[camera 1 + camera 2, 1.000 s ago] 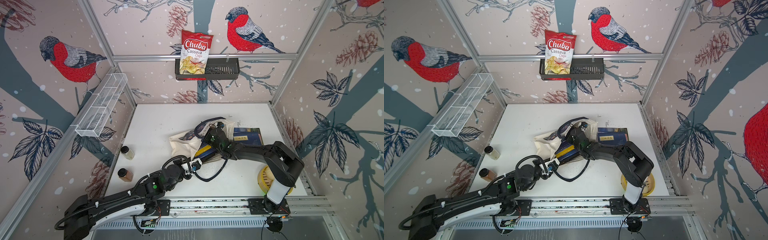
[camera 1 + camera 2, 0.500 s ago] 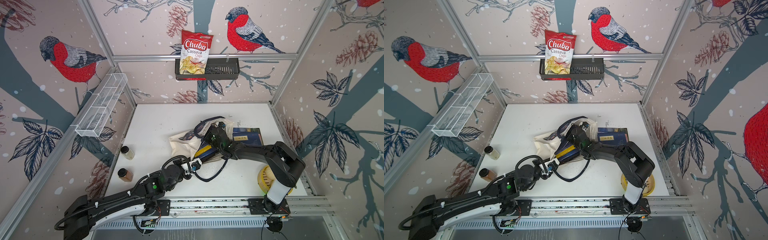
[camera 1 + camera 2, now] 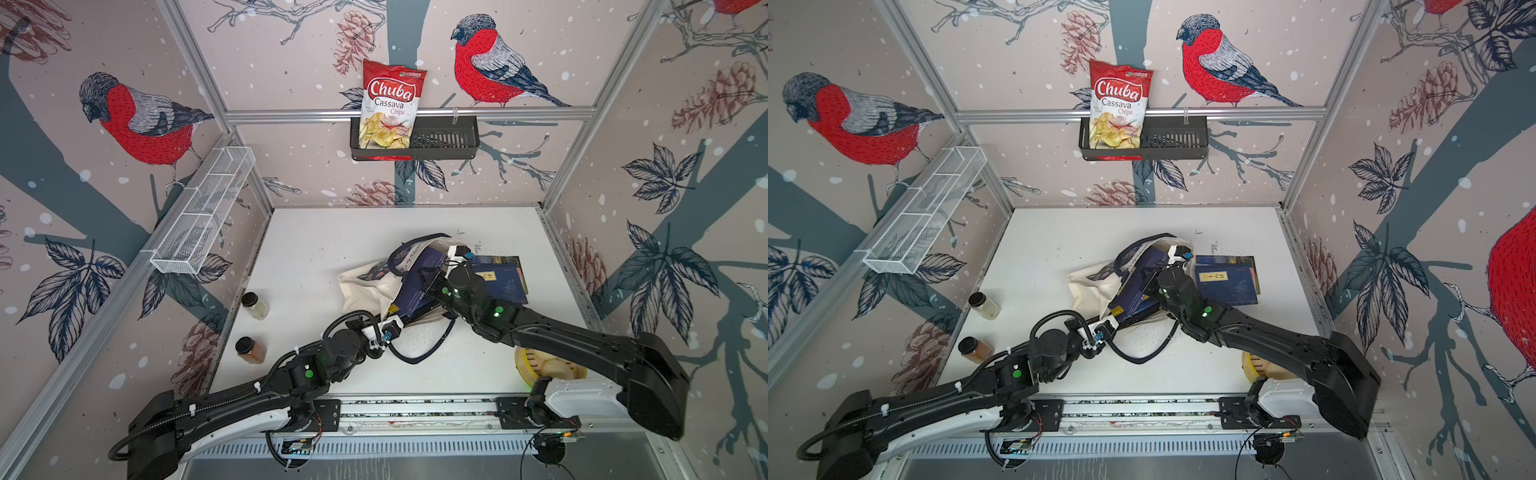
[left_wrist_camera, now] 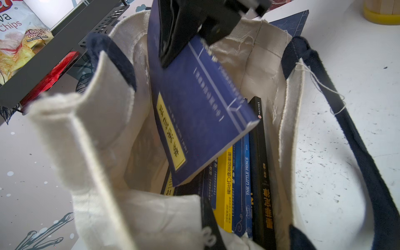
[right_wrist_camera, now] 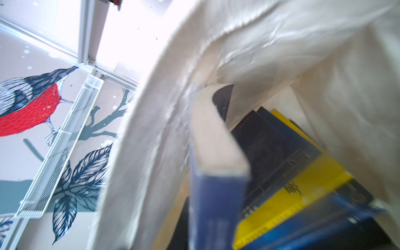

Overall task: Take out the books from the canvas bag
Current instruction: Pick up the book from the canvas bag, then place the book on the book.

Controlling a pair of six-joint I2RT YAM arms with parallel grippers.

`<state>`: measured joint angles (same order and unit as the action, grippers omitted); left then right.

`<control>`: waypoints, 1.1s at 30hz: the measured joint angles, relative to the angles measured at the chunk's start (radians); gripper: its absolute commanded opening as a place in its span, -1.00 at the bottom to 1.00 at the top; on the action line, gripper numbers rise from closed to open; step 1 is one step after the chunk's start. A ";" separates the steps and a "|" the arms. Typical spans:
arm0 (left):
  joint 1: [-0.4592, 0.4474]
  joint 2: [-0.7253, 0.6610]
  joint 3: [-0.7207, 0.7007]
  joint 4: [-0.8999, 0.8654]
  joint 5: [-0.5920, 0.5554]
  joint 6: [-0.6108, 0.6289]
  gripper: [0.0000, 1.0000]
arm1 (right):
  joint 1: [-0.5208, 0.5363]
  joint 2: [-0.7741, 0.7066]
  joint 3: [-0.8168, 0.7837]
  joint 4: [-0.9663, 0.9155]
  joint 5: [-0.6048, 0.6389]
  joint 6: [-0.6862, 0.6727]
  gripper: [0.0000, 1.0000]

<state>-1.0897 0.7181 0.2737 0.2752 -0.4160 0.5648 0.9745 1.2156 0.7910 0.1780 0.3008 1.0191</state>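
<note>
Right claw [image 4: 171, 54] just snapped closed on a blue book [image 4: 201, 112] half inside bag [image 4: 91, 129]; ready to lift out. Left claw [image 3: 390, 328] closed at bag mouth. More books [image 4: 242, 194] remain inside.

Both top views look steeply down from high at the front over the whole white tabletop [image 3: 324, 249]. The left wrist view peers closely into the open cream canvas bag [image 4: 97, 134]. The right wrist view, nearer and blurred, shares its navy and yellow paperback books [image 5: 294, 173].
</note>
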 measured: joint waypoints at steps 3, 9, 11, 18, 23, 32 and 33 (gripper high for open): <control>0.000 -0.007 0.000 0.000 -0.007 -0.001 -1.00 | 0.007 -0.122 -0.018 -0.061 0.046 -0.028 -1.00; 0.000 -0.026 -0.005 0.000 -0.025 0.000 -1.00 | -0.004 -0.323 -0.023 -0.140 0.181 -0.109 -1.00; 0.000 -0.031 -0.006 -0.001 -0.029 0.000 -1.00 | -0.043 -0.383 -0.045 -0.141 0.212 -0.131 -1.00; 0.000 -0.037 -0.007 -0.004 -0.032 0.002 -1.00 | -0.388 -0.495 -0.169 -0.142 0.141 -0.139 -1.00; 0.000 -0.026 -0.007 -0.003 -0.030 0.005 -1.00 | -0.581 -0.494 -0.262 -0.097 -0.007 -0.081 -1.00; 0.000 -0.027 -0.007 0.003 -0.030 0.011 -1.00 | -0.822 -0.573 -0.377 -0.031 -0.190 0.010 -1.00; 0.000 -0.027 -0.007 0.003 -0.031 0.011 -1.00 | -0.829 -0.600 -0.372 -0.035 -0.192 0.008 -1.00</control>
<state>-1.0897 0.6910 0.2668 0.2779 -0.4465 0.5758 0.1455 0.6155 0.4187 0.1432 0.1093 1.0267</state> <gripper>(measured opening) 0.053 0.115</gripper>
